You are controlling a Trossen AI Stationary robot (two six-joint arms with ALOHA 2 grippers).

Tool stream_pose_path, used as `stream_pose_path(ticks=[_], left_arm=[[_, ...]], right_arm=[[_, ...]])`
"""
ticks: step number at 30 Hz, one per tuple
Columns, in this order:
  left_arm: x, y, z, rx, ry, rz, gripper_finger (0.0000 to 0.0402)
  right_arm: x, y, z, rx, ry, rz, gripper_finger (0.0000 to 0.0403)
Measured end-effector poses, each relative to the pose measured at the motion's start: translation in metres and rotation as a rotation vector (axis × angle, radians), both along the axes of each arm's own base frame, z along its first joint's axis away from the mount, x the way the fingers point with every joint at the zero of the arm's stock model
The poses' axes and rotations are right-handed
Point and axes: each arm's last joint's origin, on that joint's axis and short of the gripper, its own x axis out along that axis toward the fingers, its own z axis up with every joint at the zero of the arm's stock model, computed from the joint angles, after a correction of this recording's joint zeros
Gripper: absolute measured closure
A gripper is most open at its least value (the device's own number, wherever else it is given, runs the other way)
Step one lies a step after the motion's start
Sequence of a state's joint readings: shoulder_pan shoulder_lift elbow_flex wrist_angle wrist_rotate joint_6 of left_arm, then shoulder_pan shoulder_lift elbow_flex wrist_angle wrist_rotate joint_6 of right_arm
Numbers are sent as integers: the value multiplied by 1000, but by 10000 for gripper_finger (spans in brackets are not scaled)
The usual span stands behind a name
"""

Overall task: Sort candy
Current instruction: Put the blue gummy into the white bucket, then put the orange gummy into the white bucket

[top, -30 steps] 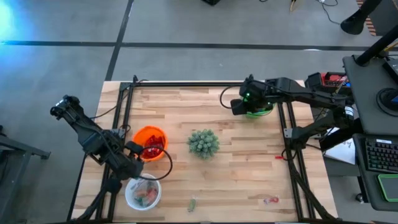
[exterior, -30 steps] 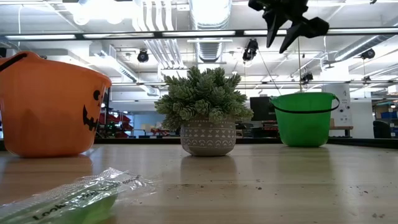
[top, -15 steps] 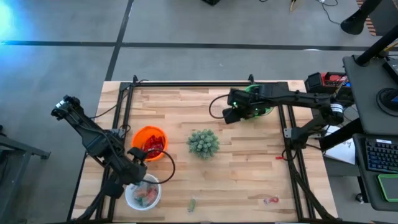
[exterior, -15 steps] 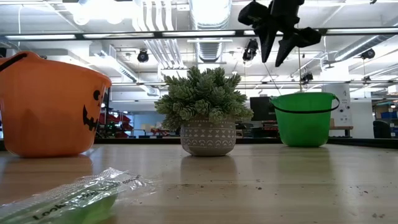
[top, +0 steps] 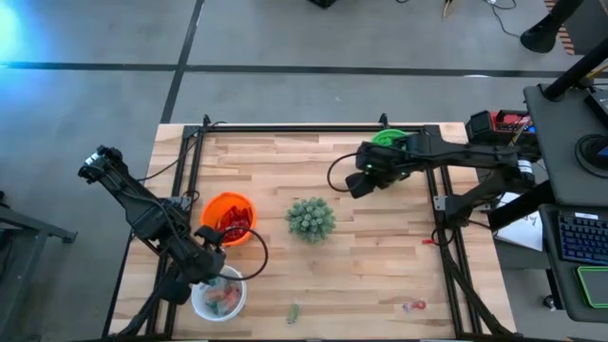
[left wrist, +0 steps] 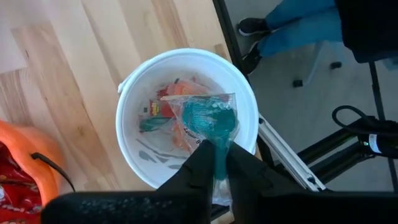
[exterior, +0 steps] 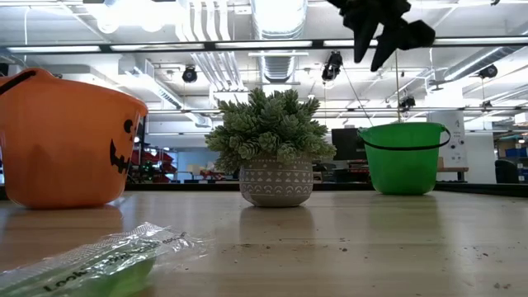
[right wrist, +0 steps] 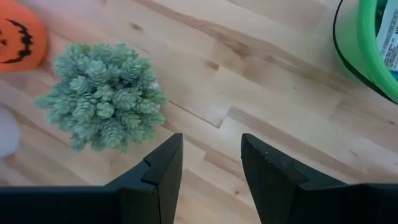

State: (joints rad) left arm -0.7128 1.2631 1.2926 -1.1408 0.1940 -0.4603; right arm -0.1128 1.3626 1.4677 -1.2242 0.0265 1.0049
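Teal candy [left wrist: 208, 121] in clear wrap is what your left tool [left wrist: 214, 163] pinches between pressed-together fingers, right above the white bucket [left wrist: 134, 93] that holds more sweets. Your right tool [right wrist: 208, 163] hangs over bare counter [right wrist: 261, 99], fingers spread and empty, with the green bucket [right wrist: 360, 46] behind it and the spiky plant [right wrist: 102, 93] just ahead.

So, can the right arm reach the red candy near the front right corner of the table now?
Probably yes. The right gripper is open and empty, and only bare table lies between it and the red candy; the plant stands off to the side.
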Motion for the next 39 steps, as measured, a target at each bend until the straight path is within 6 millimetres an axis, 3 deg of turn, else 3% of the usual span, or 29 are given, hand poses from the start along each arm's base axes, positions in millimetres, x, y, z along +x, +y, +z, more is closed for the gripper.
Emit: stream_pose_path(ticks=[15,21,39], left_arm=[[-1,3,-1,37,23,86,274],[-6,11,-5,178,45,164,271],[-7,14,-6,204,67,295,271]], right_arm=[[-17,8,14,16,-36,-14,250],[-24,31,12,127,35,48,250],[-35,121,10,216,55,195,250]])
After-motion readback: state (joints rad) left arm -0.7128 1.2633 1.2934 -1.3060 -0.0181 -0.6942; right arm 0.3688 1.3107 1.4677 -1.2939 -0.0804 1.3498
